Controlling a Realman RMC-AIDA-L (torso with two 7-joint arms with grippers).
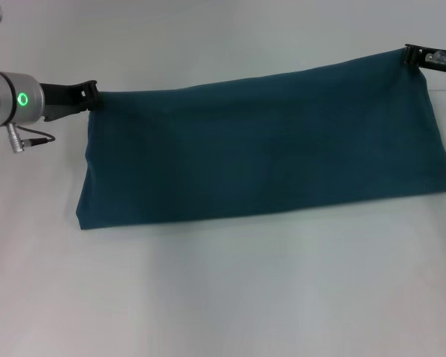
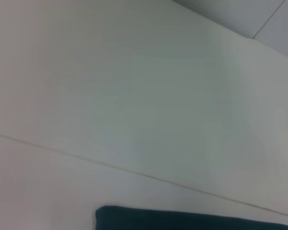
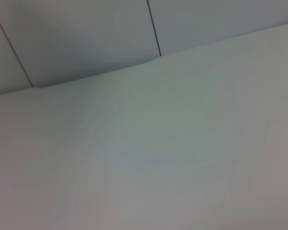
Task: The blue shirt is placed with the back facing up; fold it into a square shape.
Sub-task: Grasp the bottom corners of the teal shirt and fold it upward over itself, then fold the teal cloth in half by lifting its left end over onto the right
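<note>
a bare robot test bench in a lab-like room

a plain white table fills the head view, with nothing homely or shop-like on it. a metal arm with a green indicator light and a loose cable reaches in from the left. the right wrist view shows pale wall panels with dark seams behind the table's far edge.

Left pincer pinched closed, arm extended; right pincer likewise, opposite side.
</note>
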